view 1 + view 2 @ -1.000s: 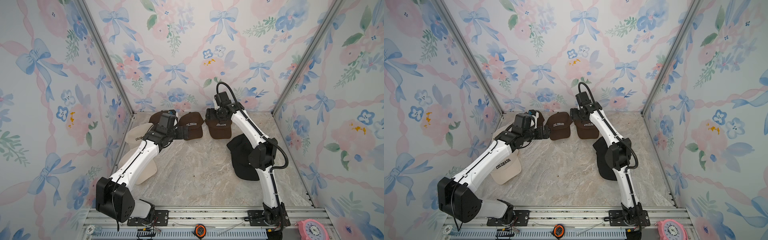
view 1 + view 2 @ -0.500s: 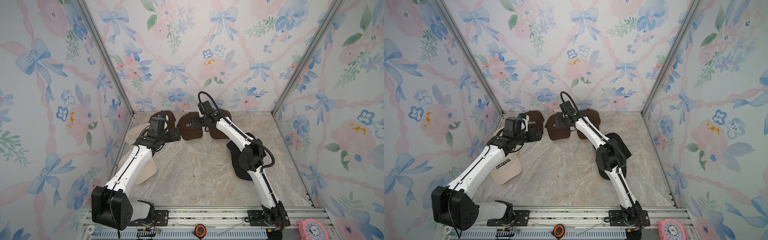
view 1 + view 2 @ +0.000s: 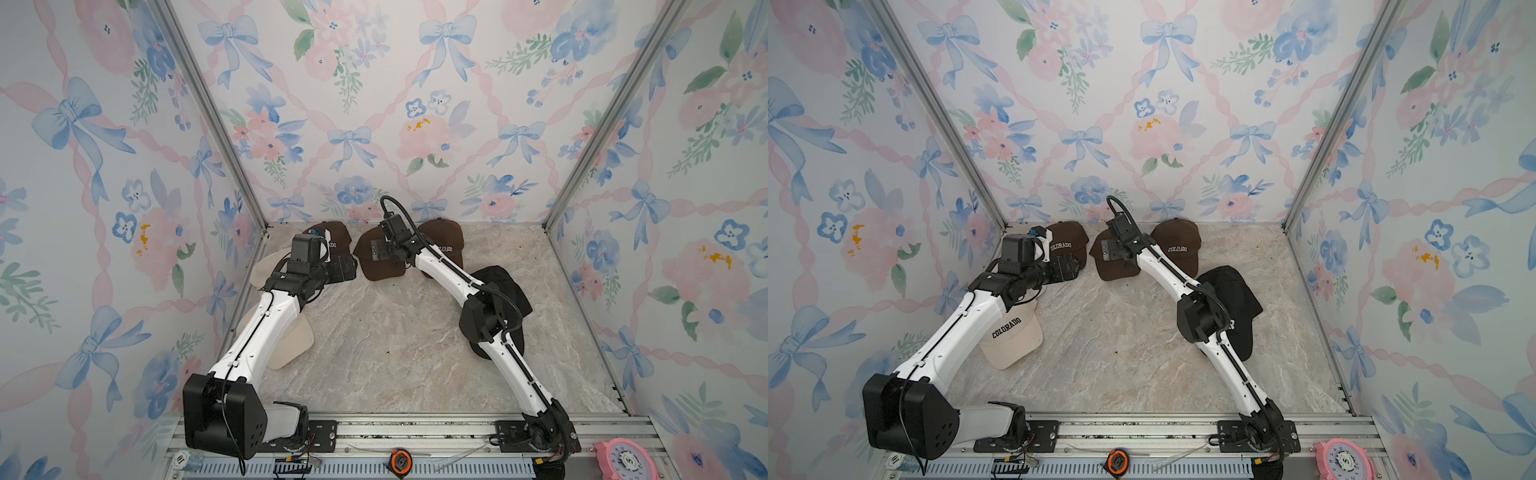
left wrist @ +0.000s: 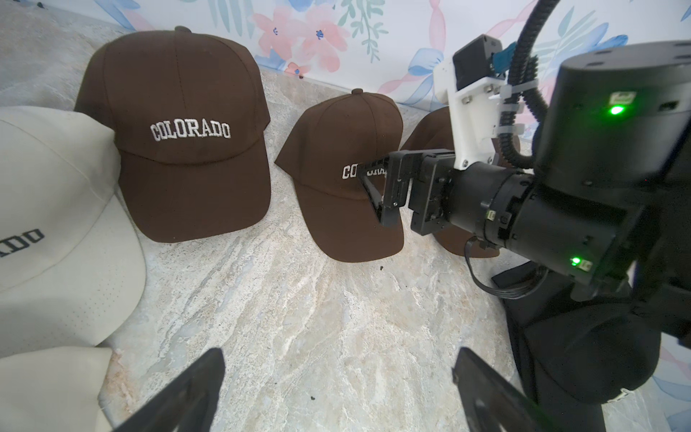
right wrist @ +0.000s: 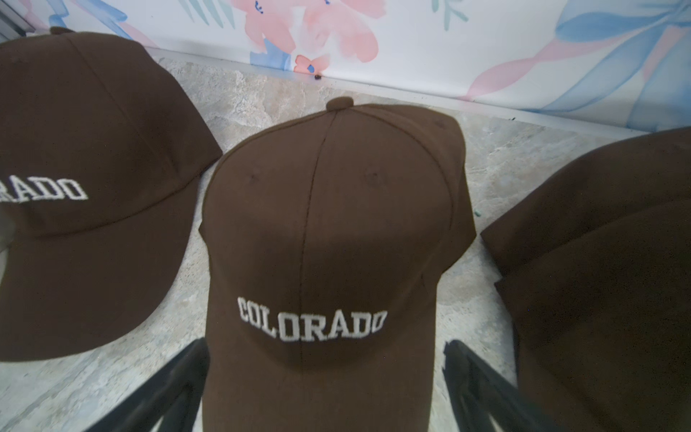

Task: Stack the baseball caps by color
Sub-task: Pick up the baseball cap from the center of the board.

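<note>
Right wrist view shows the right pincer [image 5: 325,389] spread wide astride the middle brown cap [image 5: 329,232], unclamped, the left pincer [image 4: 336,389] likewise agape over bare table [image 4: 299,299]; brown and cream caps lie unstacked, black [image 3: 1233,299] looks gathered.

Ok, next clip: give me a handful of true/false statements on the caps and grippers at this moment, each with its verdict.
1. The right gripper is open, its fingers either side of the middle brown COLORADO cap. True.
2. The left gripper is clamped on a cream cap. False: it is open over bare tabletop, holding nothing.
3. Three brown caps lie along the back wall, not on one pile. True.
4. The black cap lies on a cream cap. False: it lies under the right arm, apart from the cream COLORADO cap.
5. The cream cap's lettering is white. False: it is dark.
</note>
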Available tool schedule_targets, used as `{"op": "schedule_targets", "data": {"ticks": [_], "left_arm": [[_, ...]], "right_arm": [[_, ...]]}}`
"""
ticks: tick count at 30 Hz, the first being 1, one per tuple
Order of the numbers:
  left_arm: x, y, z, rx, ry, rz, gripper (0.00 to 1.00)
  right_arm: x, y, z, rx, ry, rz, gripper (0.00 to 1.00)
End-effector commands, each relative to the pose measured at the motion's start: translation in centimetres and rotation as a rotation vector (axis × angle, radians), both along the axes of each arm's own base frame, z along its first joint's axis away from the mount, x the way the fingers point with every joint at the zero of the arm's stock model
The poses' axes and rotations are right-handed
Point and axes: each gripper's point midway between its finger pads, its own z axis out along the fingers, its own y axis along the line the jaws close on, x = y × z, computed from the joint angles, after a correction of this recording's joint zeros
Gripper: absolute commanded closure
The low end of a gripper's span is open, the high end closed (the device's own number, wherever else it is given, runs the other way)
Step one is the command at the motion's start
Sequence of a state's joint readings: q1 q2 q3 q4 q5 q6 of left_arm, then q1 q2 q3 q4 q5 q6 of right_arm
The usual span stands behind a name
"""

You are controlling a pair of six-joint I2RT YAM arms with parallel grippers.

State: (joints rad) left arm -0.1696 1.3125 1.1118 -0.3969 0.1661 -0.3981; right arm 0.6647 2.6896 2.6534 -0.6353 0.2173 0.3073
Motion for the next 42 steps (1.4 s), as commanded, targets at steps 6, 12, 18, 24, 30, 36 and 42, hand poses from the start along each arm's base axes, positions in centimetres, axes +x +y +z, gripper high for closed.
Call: {"op": "schedule_targets", "data": {"ticks": [6,12,18,24,30,36,42], "left_arm": [[0.0,0.4,0.3,-0.020,-0.011,-0.009,0.02],[0.2,0.8,0.2,-0.024,-0.007,-0.002,0.02],[0.5,1.0,0.0,-0.031,0.003,0.005,0.02],[0.7,1.1,-0.1,-0.034,0.009,0.013,0.02],[1.0,1.1,-0.2,-0.041,0.015,0.021,0.02],[1.3,1.0,0.1,-0.048,0.010,0.025,0.02],[1.4,1.0,0.5,-0.050,-0.003,0.024,0.02]], "right_arm": [[1.5,1.1,-1.2,0.049,-0.045,-0.030,0.02],[1.8,0.5,-3.0,0.050,-0.012,-0.053,0.12],[2.2,-0.2,-3.4,0.063,0.005,-0.066,0.57],[2.3,-0.6,-2.7,0.061,0.008,-0.049,0.92],[2.2,-1.0,-0.6,0.079,0.005,-0.033,1.00],[1.4,-1.3,3.9,0.109,-0.015,-0.001,1.00],[0.1,-2.5,9.3,0.140,-0.034,0.019,1.00]]}}
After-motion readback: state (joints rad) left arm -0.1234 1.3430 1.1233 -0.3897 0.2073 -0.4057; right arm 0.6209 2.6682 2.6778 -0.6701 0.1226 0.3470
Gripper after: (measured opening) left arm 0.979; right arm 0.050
